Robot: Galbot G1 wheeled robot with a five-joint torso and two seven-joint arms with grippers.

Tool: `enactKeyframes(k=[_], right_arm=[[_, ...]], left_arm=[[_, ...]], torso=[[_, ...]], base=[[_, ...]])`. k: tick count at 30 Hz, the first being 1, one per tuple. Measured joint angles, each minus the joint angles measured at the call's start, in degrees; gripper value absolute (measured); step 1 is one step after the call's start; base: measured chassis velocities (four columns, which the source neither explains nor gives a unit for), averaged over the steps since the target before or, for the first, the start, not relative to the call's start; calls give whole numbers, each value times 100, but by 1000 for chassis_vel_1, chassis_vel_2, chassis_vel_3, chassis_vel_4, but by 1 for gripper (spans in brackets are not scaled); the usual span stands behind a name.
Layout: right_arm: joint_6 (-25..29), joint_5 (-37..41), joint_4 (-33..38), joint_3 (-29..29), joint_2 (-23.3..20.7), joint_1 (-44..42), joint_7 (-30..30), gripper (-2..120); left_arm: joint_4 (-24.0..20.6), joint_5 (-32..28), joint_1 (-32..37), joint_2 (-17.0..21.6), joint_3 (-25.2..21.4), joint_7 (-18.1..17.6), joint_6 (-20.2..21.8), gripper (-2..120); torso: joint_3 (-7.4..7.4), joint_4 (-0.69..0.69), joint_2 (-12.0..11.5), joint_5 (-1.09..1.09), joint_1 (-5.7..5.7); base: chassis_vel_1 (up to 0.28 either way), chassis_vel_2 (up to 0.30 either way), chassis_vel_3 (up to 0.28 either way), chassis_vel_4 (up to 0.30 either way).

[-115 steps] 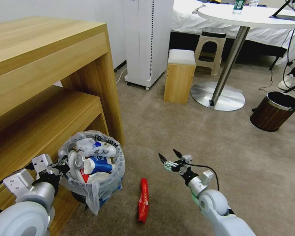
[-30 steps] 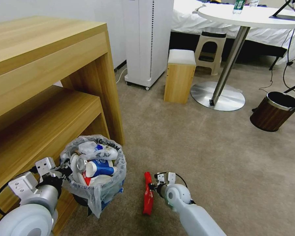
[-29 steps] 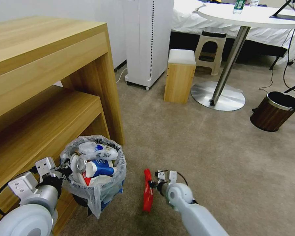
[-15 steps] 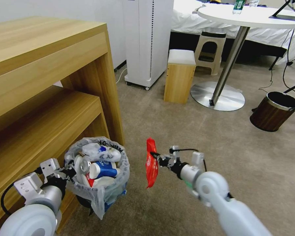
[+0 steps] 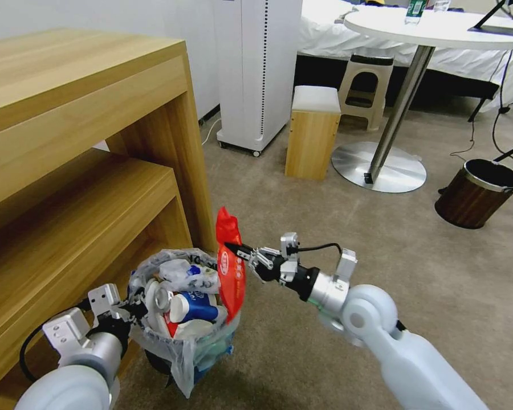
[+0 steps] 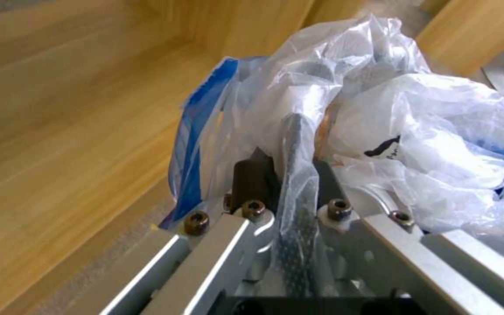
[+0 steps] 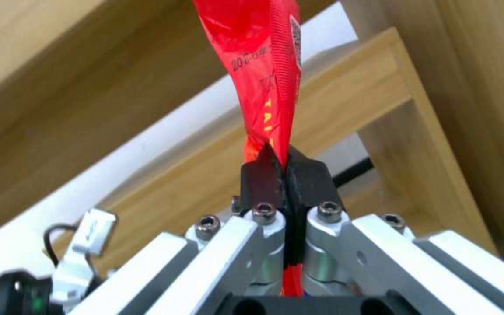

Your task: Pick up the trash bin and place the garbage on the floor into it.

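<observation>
Right gripper (image 5: 232, 249), fingers clamped on red wrapper (image 5: 229, 267), holds it over trash bin (image 5: 182, 347). Left gripper (image 5: 135, 296) fingers pinch the bin's rim, beside wooden shelf (image 5: 68, 228).

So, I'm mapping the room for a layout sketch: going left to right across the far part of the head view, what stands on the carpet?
Light wooden shelf unit → tall white appliance → small wooden box stool → round white table's steel base → brown wood-look bin with a metal rim.

right pincer (image 5: 232, 249) clamps red wrapper (image 5: 231, 272) | above trash bin (image 5: 179, 319) | left pincer (image 5: 135, 295) on rim
</observation>
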Motion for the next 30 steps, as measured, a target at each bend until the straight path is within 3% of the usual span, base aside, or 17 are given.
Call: enactKeyframes(k=[8, 15, 22, 25, 27, 30], right_arm=[[78, 146, -167, -332, 43, 168, -394, 0], [66, -236, -423, -710, 23, 127, -912, 0], [69, -397, -524, -715, 7, 101, -1108, 0], [49, -423, -530, -682, -36, 91, -1057, 5], [-135, -466, -499, -655, -87, 81, -726, 18], [-325, -451, -453, -643, -142, 78, -420, 25]], left_arm=[[-27, 256, 132, -48, 292, 22, -1, 2], [-30, 294, 82, -164, 435, 32, -2, 2], [-30, 243, 68, -217, 545, 31, -1, 2], [-31, 239, 63, -219, 558, 31, 6, 2], [-43, 234, 54, -214, 558, 32, 12, 2], [-44, 232, 48, -204, 545, 32, 15, 2]], torso=[[0, 0, 0, -2, 0], [0, 0, 0, -1, 0], [0, 0, 0, -1, 0], [0, -1, -1, -1, 0], [0, -1, -1, -1, 0], [0, -1, -1, -1, 0]], base=[[0, 0, 0, 0], [0, 0, 0, 0], [0, 0, 0, 0], [0, 0, 0, 0], [0, 0, 0, 0], [0, 0, 0, 0]])
